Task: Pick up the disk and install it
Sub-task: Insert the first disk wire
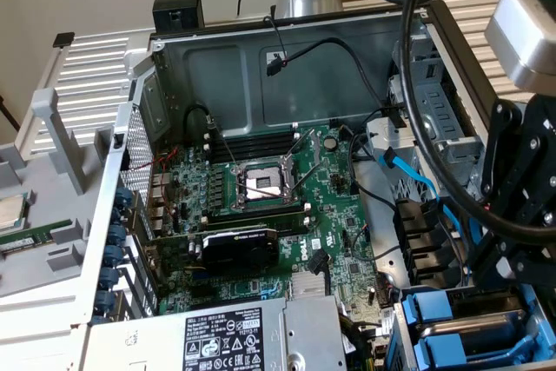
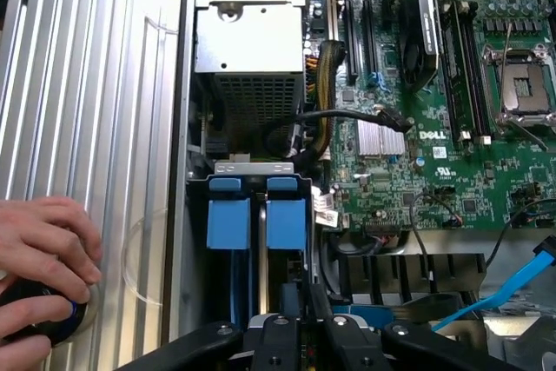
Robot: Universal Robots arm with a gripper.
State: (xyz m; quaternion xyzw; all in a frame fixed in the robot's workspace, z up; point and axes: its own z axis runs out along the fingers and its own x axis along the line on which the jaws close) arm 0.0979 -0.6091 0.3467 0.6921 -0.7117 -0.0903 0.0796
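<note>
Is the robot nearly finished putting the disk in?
Nearly, it seems. Done: the computer case is open and two blue-railed drive trays sit side by side in the drive bay. In hand: the gripper, fingers close together, hangs right over them. Left: I cannot tell whether either needs pushing home.
</note>
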